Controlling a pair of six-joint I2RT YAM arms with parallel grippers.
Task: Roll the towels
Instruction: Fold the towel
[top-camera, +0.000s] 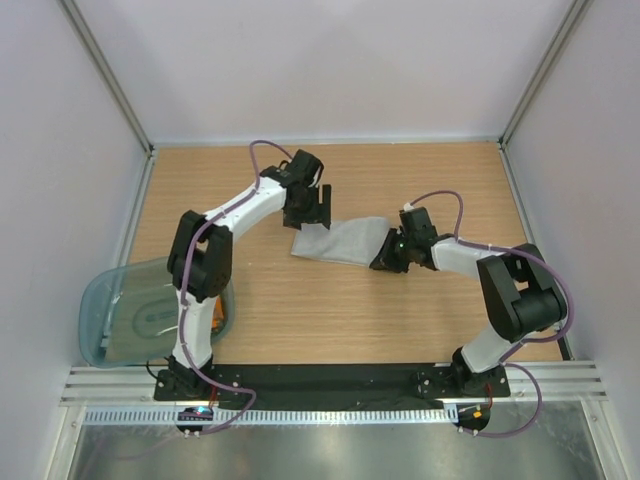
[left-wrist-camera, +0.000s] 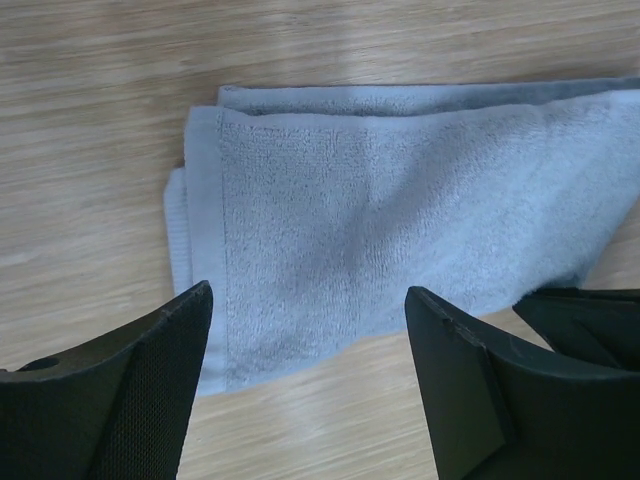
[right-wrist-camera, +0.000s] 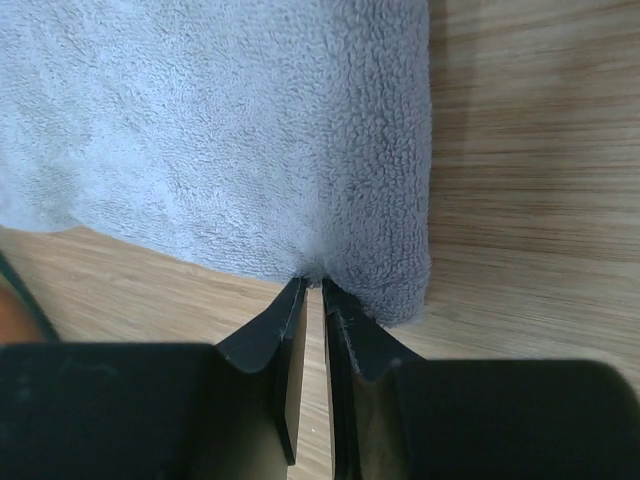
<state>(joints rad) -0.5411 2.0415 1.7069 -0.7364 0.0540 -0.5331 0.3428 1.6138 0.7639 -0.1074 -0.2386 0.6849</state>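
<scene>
The light grey towel (top-camera: 340, 240) lies folded flat in the middle of the table. My left gripper (top-camera: 310, 218) is open just over its left end; in the left wrist view the towel (left-wrist-camera: 400, 200) lies between and beyond my spread fingers (left-wrist-camera: 305, 295), which do not touch it. My right gripper (top-camera: 386, 257) is at the towel's right end, its jaws pinched on the near edge of the cloth (right-wrist-camera: 200, 130) at the fingertips (right-wrist-camera: 312, 283). A sliver of the orange towel (top-camera: 217, 316) shows by the tub, mostly hidden behind my left arm.
A translucent teal tub (top-camera: 95, 310) sits at the table's near left, beside the left arm's base. White walls enclose the table on three sides. A metal rail runs along the near edge.
</scene>
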